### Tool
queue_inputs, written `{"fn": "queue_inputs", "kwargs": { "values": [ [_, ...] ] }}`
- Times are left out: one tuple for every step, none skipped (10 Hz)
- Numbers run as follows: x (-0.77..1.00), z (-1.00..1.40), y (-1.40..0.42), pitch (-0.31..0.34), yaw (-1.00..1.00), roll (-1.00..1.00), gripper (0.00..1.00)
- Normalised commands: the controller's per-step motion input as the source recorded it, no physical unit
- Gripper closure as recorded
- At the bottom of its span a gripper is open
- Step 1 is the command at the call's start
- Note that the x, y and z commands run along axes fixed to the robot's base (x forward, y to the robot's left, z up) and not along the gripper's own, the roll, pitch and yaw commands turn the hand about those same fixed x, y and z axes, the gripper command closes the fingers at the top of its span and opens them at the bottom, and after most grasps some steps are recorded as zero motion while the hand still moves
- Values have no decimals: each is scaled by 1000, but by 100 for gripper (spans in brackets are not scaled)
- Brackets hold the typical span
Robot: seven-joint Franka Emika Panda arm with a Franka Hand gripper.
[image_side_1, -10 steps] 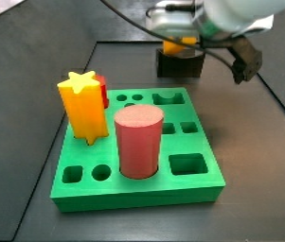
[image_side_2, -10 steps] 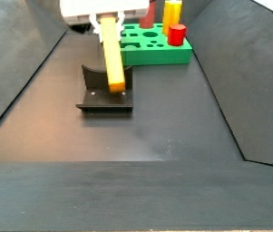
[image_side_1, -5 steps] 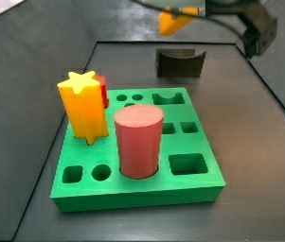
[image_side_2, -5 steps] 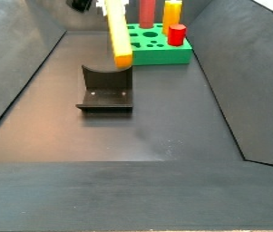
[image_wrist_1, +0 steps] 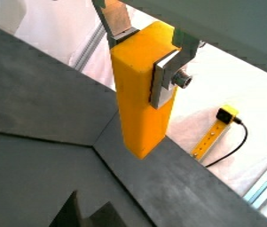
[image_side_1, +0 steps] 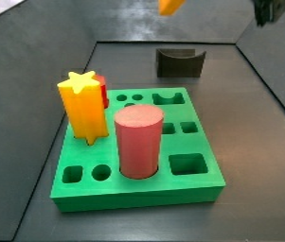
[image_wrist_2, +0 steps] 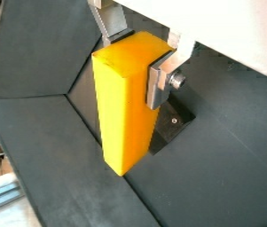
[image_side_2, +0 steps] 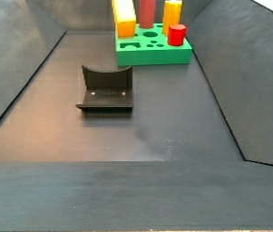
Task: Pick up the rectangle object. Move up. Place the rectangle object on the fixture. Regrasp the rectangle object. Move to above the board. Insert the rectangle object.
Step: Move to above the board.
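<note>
Fingers (image_wrist_1: 168,78) clamped on the upper end of the rectangle object (image_wrist_1: 142,93), whose long axis is tilted well off vertical in the gripper (image_wrist_2: 140,51), high above the fixture (image_side_2: 104,89) and clear of it. In both side views only the bar's lower tip shows at the upper frame edge and the gripper itself is cut off, so its height over the fixture is hard to judge. The board (image_side_1: 195,187) lies beyond the fixture, with its square hole (image_side_1: 189,165) open; the bar is well apart from both.

no readable text, labels, brands or numbers on anything in view
</note>
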Motion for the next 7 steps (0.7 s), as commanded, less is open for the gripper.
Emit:
{"fn": "queue_inputs", "kwargs": {
  "values": [
    [-85,735,-25,12,-53,-46,100],
    [-58,509,-10,40,-46,-43,100],
    [-39,334,-2,59,-35,-47,100],
    [-638,466,-1000,-104,-156,-1000,100],
    [-637,438,-1000,-111,-152,-1000,100],
    [-705,480,-1000,-118,-153,-1000,100],
    [-774,455,-1000,-120,-162,-1000,100]
  ]
}}
